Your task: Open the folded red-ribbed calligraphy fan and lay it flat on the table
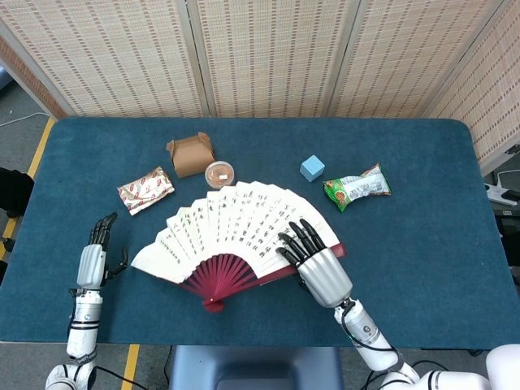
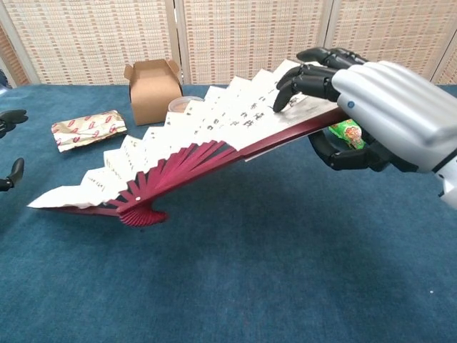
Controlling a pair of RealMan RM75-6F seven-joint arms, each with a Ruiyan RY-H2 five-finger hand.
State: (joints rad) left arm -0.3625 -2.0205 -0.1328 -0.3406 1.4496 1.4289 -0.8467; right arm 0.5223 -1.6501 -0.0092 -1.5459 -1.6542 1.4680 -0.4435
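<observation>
Calligraphy fan [image 1: 236, 231], fully spread, red ribs showing; pivot end just above the blue worktop [image 1: 422, 244], far edge tilting upward; right hand [image 1: 321, 266] pinching its end rib, fingers [image 2: 303, 80] above; left hand [image 1: 93, 256] hovering apart, fingers spread, holding nothing.

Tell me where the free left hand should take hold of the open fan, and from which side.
Take the fan at the left outer red rib near the pivot, coming from the left hand's own side. That low end seems to hang just above the table while the right hand holds the raised far rib.
</observation>
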